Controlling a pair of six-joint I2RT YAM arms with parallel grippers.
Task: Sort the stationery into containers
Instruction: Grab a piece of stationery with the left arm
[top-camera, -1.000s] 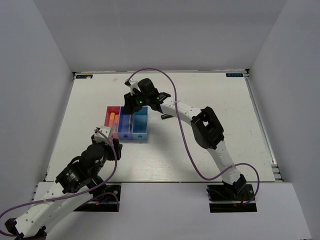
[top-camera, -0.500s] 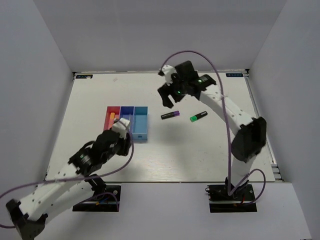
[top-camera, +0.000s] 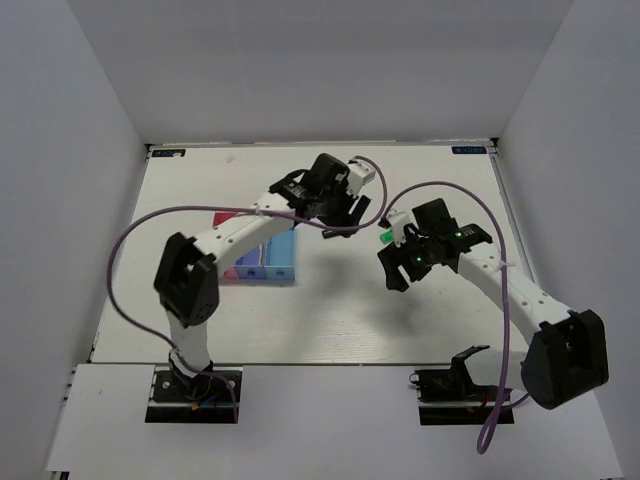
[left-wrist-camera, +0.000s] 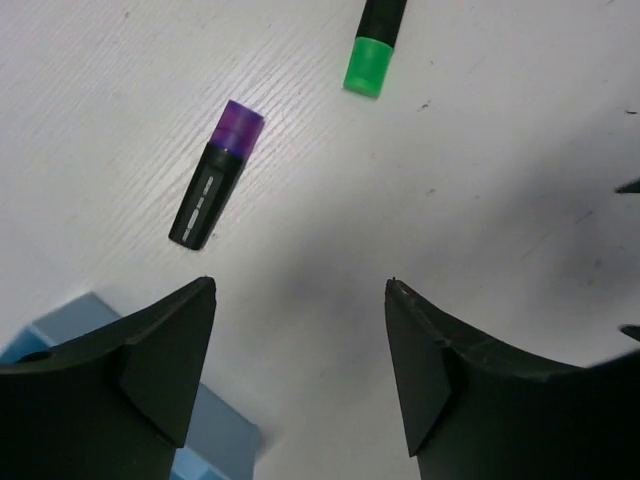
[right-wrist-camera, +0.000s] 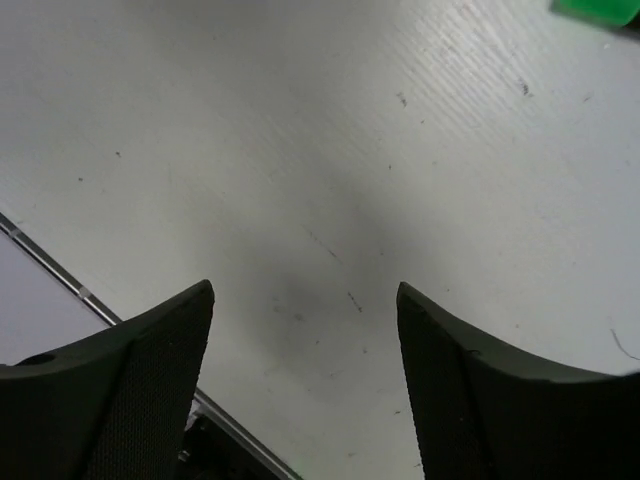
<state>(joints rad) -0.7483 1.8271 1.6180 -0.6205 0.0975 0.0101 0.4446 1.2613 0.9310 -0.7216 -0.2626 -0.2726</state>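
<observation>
Both sets of jaws are spread wide with nothing in them. The left arm (top-camera: 235, 232) stretches from lower left across the bins (top-camera: 284, 252) to the middle of the top view, and its jaws hang over bare counter (left-wrist-camera: 470, 150).

In the left wrist view the purple highlighter (left-wrist-camera: 215, 175) lies flat at upper left, tilted, purple end up. It's just past the left finger's tip, not touching it. The green highlighter (left-wrist-camera: 372, 50) pokes in from the top edge, green end down, apart from the purple one. A corner of the light blue bin (left-wrist-camera: 215, 440) peeks in at bottom left.

The right jaws hover right of centre in the top view, near the green highlighter. Their own camera only catches a sliver of green in its top right corner.
</observation>
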